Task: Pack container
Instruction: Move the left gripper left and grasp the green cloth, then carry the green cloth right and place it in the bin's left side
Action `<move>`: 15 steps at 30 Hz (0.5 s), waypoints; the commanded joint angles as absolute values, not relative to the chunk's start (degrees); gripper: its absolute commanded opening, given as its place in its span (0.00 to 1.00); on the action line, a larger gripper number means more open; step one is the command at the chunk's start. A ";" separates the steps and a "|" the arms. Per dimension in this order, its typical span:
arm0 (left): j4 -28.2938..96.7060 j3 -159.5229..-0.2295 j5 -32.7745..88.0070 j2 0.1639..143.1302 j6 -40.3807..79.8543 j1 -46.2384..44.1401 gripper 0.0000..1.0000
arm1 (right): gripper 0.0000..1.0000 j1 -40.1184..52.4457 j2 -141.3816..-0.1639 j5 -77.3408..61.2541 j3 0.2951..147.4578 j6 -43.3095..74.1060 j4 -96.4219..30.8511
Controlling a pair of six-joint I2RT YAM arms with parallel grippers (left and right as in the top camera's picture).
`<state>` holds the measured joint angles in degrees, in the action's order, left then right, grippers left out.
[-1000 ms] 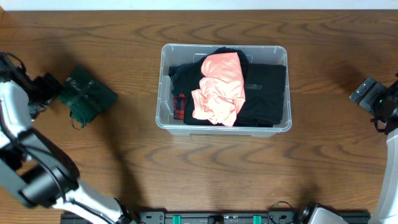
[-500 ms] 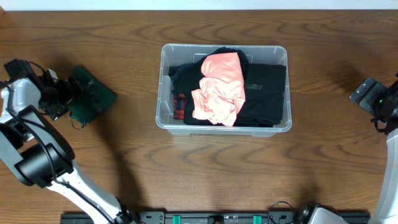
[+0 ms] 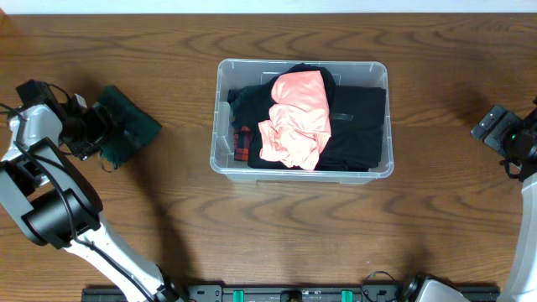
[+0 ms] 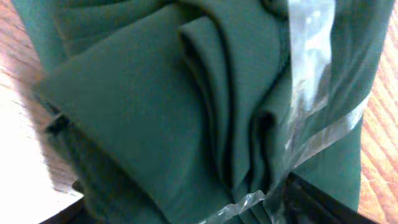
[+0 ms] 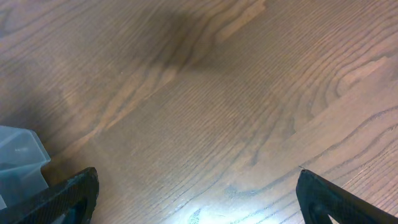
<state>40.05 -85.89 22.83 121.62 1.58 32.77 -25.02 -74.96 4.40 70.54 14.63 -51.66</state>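
Note:
The clear plastic container stands at the table's middle, holding black garments, a pink garment on top and a bit of red plaid. A dark green folded cloth bundle, bound with clear tape, lies on the table at the left. My left gripper is open and pressed up to the bundle's left side; the green cloth fills the left wrist view, with the finger tips at its lower corners. My right gripper is open and empty over bare table at the far right.
A corner of the container shows at the left edge of the right wrist view. Brown wooden table surrounds the container. A black rail runs along the front edge.
My left gripper has moved right and down against the green bundle, which has shifted slightly. The right arm and the container have not moved.

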 commanded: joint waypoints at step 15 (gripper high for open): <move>42.54 -85.25 28.27 113.97 2.42 32.56 0.11 | 0.99 -25.06 -75.02 4.05 70.48 14.02 -51.94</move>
